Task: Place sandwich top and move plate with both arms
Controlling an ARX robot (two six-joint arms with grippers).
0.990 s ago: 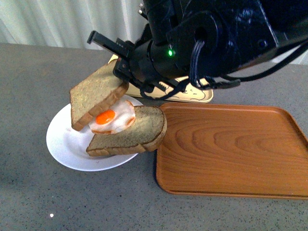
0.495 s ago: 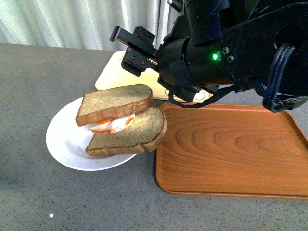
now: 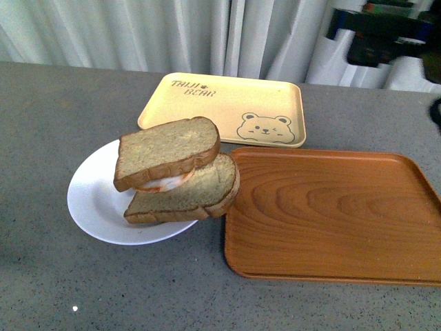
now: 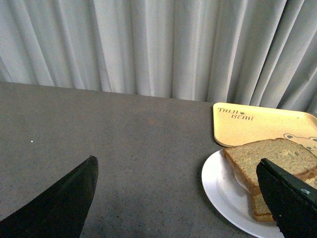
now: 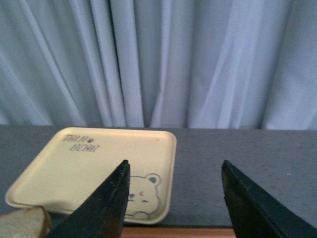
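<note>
**A:** Front view first. Where's the sandwich top?

**B:** The sandwich top [image 3: 167, 153] lies on the egg slice [image 3: 189, 193] on the plate [image 3: 93, 207]. It sits skewed and tilted, overhanging on the left. The bottom bread slice pokes past the rim toward the wooden tray [image 3: 331, 214]. Only a blurred piece of the right arm [image 3: 386, 31] shows in the top corner.

**A:** So the plate move is next?

**B:** I'd judge so. In the left wrist view, the left end effector [image 4: 177, 161] gapes wide and empty over the desk [image 4: 124, 139], beside the plate [image 4: 218, 183]. It should pinch bare rim, clear of the bread.

**A:** And the right wrist view?

**B:** The right end effector [image 5: 174, 163] is wide and empty too, facing the bear tray [image 5: 89, 168]. Bread covers the rim by the wooden tray, so it should pick an uncovered stretch. Both arms should lift level and slowly together, or that skewed top may slide.
</note>
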